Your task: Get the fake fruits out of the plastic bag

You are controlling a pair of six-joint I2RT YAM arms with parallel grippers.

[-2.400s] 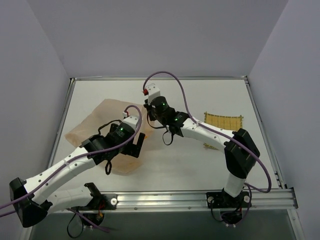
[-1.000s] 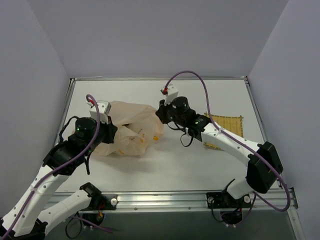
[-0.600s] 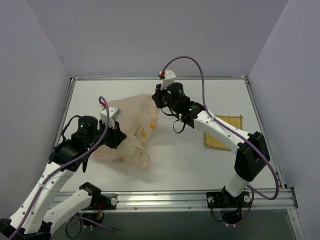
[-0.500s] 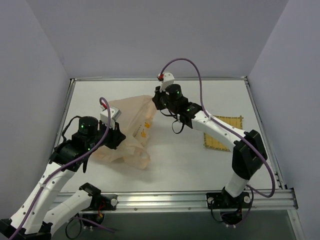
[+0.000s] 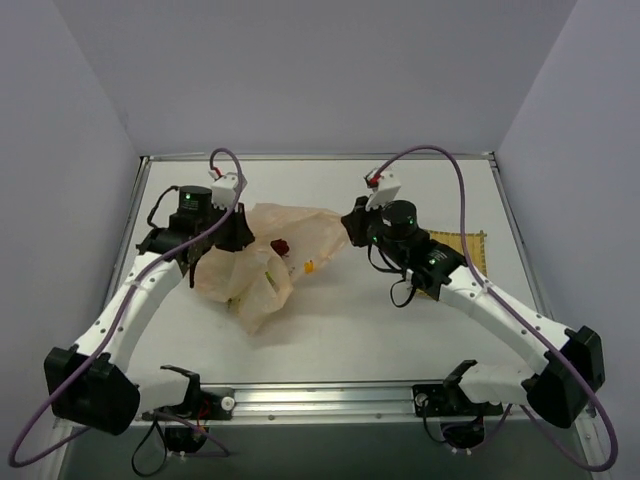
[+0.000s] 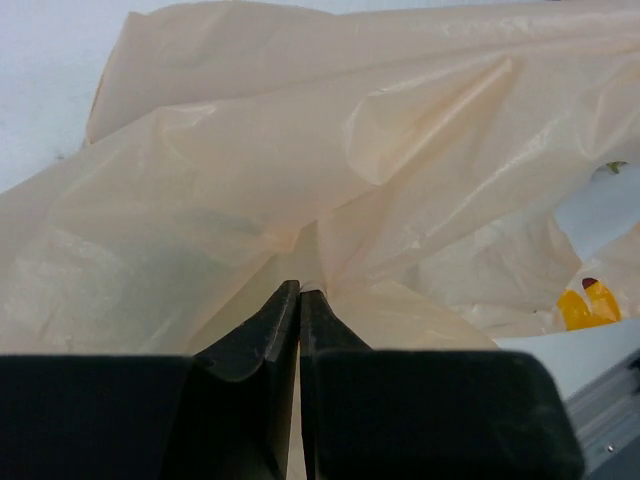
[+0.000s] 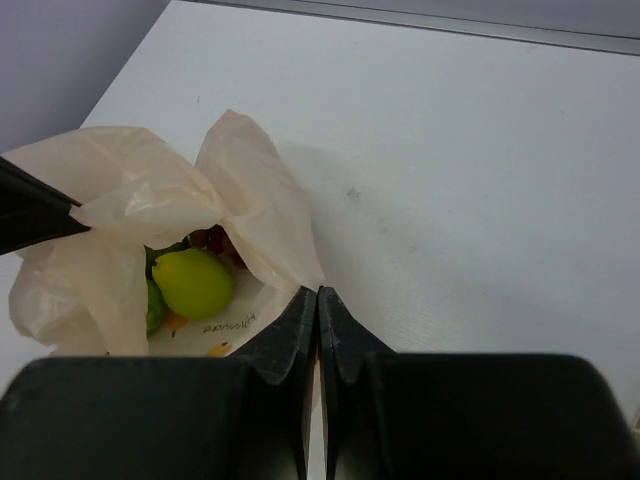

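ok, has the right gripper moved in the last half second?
Yes. In the top view the right gripper, shut on the plastic bag, has shifted right and down the frame, closer to the yellow mat.

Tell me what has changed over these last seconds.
Both hands, shut on the plastic bag, pulled it taut: the left hand moved toward the far side, the right hand drew rightward. The bag, flat before, now gapes, showing a lime-green fruit inside. The yellow mat stayed put; no fruit is out yet.

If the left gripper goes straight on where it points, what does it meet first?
The plastic bag: the left gripper is shut on its film, and more film lies right ahead; beyond is hidden.
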